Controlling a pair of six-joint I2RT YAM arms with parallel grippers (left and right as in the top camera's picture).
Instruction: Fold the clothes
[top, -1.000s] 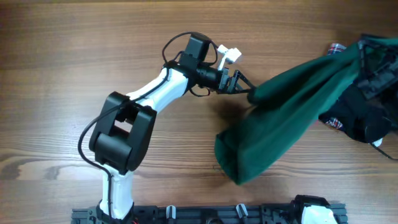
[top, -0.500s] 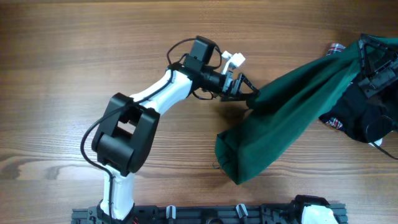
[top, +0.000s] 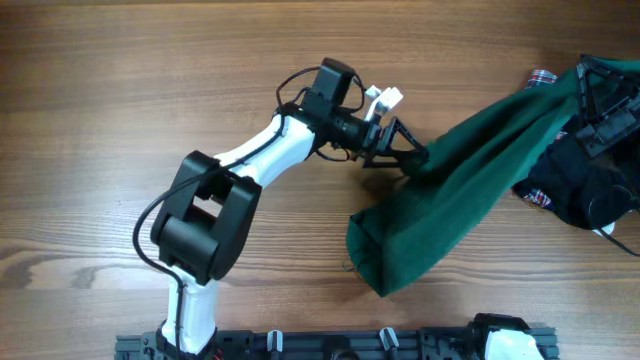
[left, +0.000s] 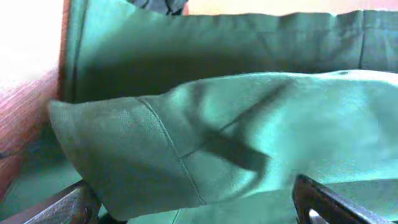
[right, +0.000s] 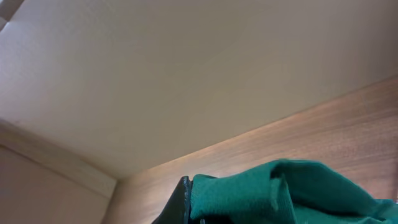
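While the right gripper (top: 600, 110) holds the clothes (top: 450, 210) aloft, the left gripper (top: 414, 161) (jaws spread) touches them.

Right claw (top: 598, 112) sits mostly in view over the clothes (top: 460, 190) at the overhead's right edge, but its grip can't be read. In the right wrist view only a dark sliver of one finger (right: 185, 205) shows. The bottom edge cuts off the rest and fabric covers the tips. Left claw (top: 412, 157): in its wrist view the fingers (left: 68, 204) are clipped at the bottom corners. Plaid cloth (top: 541, 78) just peeks out from behind the clothes, pattern small but visible. Black garment (top: 585, 195) runs off the right edge. Surface (top: 100, 120) beneath the clothes is hidden.
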